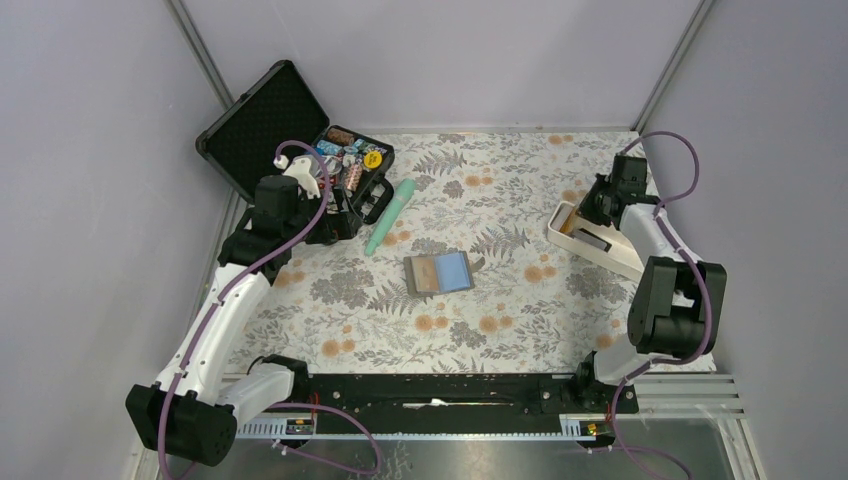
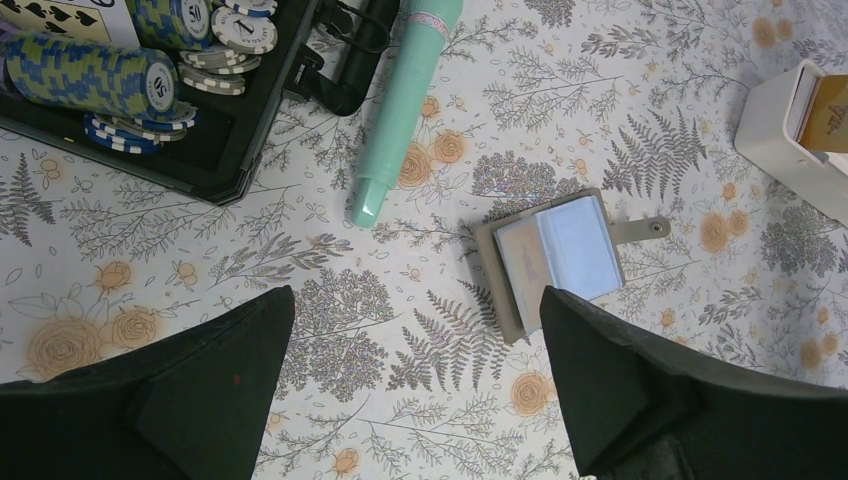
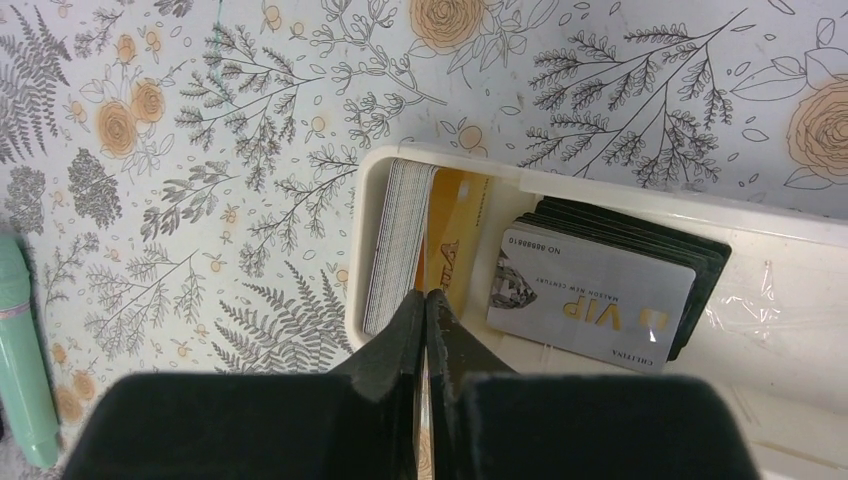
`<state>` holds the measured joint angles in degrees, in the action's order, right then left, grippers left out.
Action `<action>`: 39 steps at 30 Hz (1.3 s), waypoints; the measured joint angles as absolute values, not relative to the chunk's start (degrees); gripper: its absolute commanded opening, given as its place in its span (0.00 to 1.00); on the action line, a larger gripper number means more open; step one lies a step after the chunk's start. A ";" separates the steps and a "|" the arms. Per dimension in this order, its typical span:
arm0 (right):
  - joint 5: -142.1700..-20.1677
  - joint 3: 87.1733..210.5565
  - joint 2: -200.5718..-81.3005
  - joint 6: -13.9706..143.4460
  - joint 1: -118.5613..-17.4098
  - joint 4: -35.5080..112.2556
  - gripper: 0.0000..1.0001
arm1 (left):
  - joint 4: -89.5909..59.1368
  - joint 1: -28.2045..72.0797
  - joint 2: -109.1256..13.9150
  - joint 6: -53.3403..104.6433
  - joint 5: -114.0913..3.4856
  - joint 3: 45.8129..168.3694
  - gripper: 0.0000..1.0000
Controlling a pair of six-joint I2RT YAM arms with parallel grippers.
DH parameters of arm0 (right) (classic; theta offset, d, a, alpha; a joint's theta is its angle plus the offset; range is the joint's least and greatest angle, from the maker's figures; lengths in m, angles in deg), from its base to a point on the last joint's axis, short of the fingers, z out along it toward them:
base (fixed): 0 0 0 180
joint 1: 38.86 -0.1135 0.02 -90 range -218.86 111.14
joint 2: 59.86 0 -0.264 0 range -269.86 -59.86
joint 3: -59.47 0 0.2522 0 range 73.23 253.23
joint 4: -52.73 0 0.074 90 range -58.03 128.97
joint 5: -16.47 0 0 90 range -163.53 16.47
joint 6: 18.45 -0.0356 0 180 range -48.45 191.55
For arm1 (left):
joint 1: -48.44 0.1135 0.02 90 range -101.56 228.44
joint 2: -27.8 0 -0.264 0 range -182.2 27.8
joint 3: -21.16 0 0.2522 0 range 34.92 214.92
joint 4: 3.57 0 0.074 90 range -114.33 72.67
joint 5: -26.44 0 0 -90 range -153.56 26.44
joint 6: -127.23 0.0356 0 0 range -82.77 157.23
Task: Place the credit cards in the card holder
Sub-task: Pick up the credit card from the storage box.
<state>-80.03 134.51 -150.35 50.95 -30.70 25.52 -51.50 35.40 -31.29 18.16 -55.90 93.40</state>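
The grey-brown card holder [image 1: 425, 276] is laid open, blue card [image 1: 455, 270] at its 3 o'clock; left hand [image 2: 415, 300] is spread empty, right hand [image 3: 425, 297] pressed shut.

Plain pale grey walls [image 1: 450, 60] box us in on three sides, slim metal posts [image 1: 205, 50] run up the back corners, and a fern-and-rose printed cloth [image 1: 500, 335] lies flat under soft, even light.

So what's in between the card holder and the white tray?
Nothing but bare flowery tablecloth lies between the card holder and the white tray. The top view shows it best.
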 measured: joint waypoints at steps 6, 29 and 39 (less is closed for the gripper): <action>-78.70 133.48 -146.66 50.89 -30.70 24.47 0.00 | -51.50 35.40 -31.27 18.12 -55.09 93.40 0.99; -83.31 128.82 -121.04 53.36 -30.70 17.32 0.00 | -46.30 35.42 -30.04 11.95 -46.29 88.11 0.99; -94.48 122.79 -119.08 50.56 -40.07 18.33 0.00 | -40.31 35.20 -24.78 2.34 -43.60 71.63 0.99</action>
